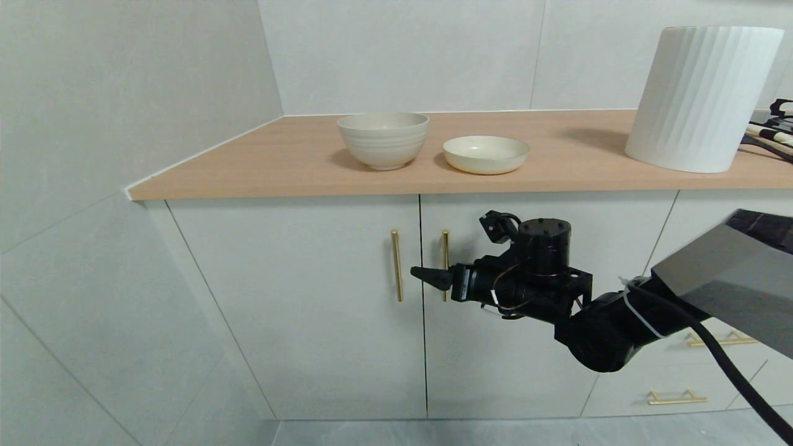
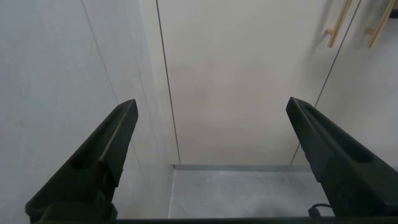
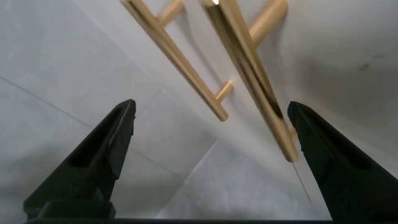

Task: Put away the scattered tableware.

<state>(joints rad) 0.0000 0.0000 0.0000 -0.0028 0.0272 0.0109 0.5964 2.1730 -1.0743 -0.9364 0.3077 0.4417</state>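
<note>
Wooden table [image 1: 557,148], upper frame, carries bowl [image 1: 383,139] and dish [image 1: 486,153]. Right end effector [image 1: 427,276], centre frame, gapes wide and empty at the cabinet handles [image 1: 396,265]. Judged step: opening the cabinet. The next move calls for closing on one handle.

End effector [image 2: 211,104] spread before cabinet door [image 2: 249,68]

Kitchen: wooden counter [image 1: 557,167], cabinets [image 1: 297,297], tiled walls [image 1: 124,93].

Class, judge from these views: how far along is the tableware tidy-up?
Nothing stored yet: the bowl and shallow dish sit on the counter, cabinet doors shut. In hand: the open right gripper is at the gold handles. Left: opening a door, stowing both.
</note>
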